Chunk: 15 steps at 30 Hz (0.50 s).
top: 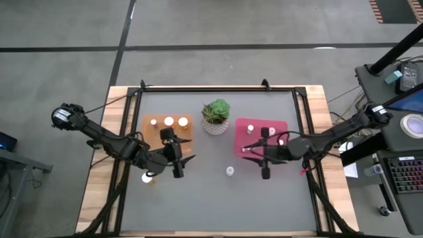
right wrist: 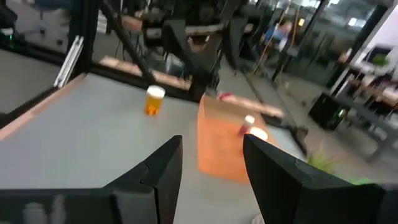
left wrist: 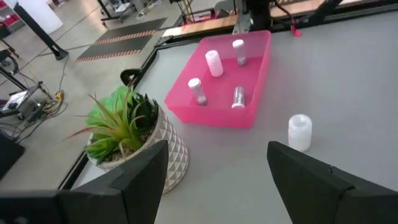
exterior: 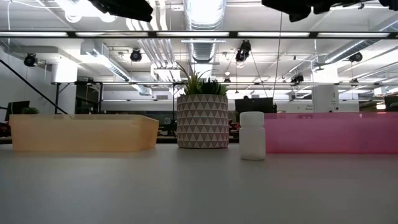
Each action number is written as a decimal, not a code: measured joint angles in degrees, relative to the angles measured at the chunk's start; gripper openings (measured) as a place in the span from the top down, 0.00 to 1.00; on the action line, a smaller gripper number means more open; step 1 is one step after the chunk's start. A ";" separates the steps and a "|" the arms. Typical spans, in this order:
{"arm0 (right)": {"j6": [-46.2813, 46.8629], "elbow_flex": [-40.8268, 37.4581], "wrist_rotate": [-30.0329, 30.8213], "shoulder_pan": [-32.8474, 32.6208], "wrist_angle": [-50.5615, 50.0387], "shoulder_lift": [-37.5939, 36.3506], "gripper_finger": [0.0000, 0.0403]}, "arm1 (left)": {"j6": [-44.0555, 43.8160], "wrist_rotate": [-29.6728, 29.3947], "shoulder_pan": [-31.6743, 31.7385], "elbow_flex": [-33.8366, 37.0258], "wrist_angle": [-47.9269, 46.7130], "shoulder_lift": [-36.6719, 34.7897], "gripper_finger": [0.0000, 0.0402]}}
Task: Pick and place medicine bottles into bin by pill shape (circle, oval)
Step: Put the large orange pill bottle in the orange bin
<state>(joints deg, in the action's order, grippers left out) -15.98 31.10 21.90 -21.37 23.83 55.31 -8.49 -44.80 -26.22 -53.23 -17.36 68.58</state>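
An orange tray (top: 167, 129) lies left of a potted plant (top: 215, 116) and a pink-red tray (top: 261, 135) lies right of it. Three white-capped bottles (top: 168, 121) stand in the orange tray. Several small bottles (left wrist: 213, 62) stand or lie in the pink tray. One white bottle (top: 230, 172) stands on the table between the arms, and it also shows in the low view (exterior: 252, 135). An orange bottle (top: 147, 177) stands near the table's left side. My left gripper (top: 178, 172) is open and empty above the table, near the orange tray. My right gripper (top: 266, 174) is open and empty at the pink tray's near edge.
The plant in its white patterned pot (exterior: 202, 121) stands between the two trays. A black frame (top: 218, 88) runs around the grey table top. Bare grey table (top: 218, 205) lies toward the near edge.
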 joint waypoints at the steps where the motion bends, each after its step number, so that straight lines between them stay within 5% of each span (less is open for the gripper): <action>1: -0.74 -0.89 0.00 0.00 0.95 -1.07 0.60 | 0.02 -0.12 0.02 0.00 0.45 0.02 0.36; 15: -3.16 -9.56 -4.58 1.14 8.02 -12.24 0.63 | 3.02 -0.69 3.84 -0.27 11.69 0.02 0.36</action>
<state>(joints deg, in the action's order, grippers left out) -19.14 21.54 17.32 -20.23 31.85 43.07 -5.47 -45.50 -22.37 -53.50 -5.67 68.60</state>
